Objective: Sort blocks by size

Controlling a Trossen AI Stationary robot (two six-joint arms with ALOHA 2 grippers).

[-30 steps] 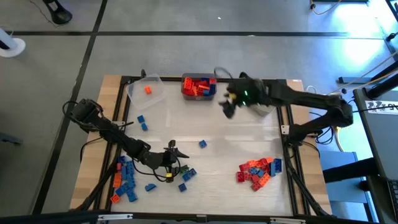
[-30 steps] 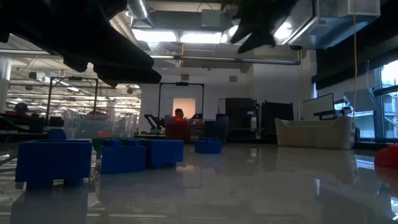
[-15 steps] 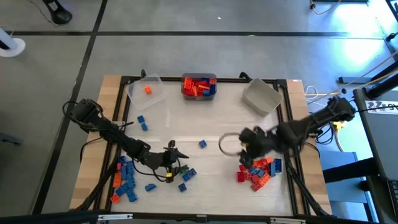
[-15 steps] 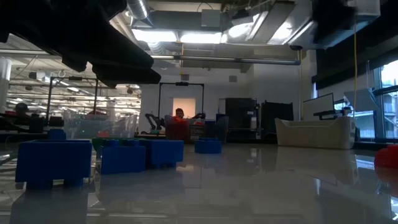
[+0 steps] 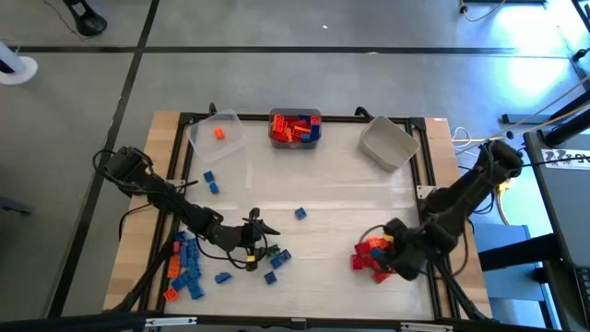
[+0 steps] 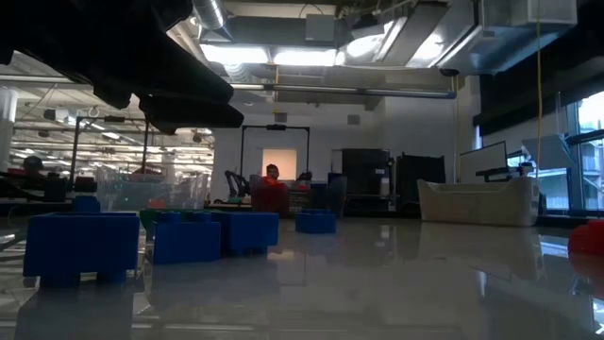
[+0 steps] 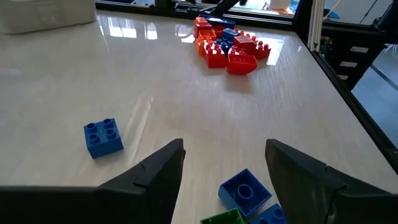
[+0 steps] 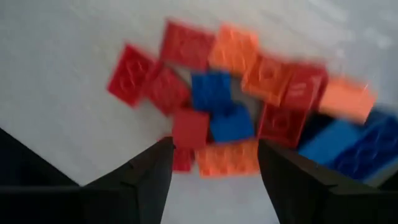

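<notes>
High view: right hand (image 5: 392, 256), fingers apart, over red-orange blocks (image 5: 371, 258) near table (image 5: 341, 184) edge (bare middle).

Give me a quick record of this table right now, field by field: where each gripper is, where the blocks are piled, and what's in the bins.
left gripper: open, empty, by the blue pile
right gripper: open, empty, right above the red and orange pile
loose blue block: alone, mid-table
clear bin: one orange block
middle bin: mostly red and orange blocks
grey bin: looks empty
</notes>
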